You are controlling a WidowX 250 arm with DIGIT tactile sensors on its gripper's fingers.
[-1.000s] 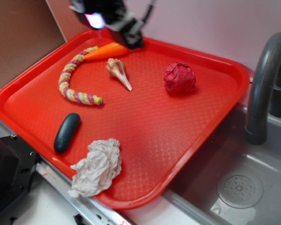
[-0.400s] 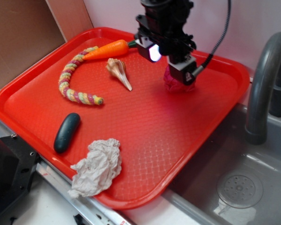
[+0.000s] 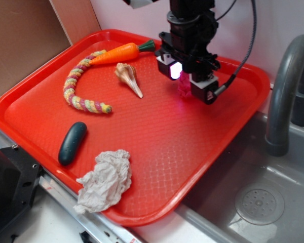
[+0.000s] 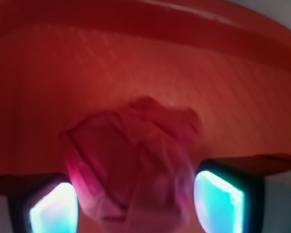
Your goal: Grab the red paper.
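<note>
- Our jaws (image 3: 186, 83) sit open around the red paper (image 4: 133, 162), upper right of the tray (image 3: 157, 152).
- A shell (image 3: 128, 77) and carrot (image 3: 119, 52) lie left; nothing blocks us.

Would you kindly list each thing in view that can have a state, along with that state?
red paper: crumpled ball on the tray, between the fingers.
gripper: lowered over the paper, fingers either side; contact unclear.
white paper wad: crumpled, overhanging the near rim.
carrot: lying flat.
shell: lying on its side.
rope toy: curved, flat.
tray: level.
</note>
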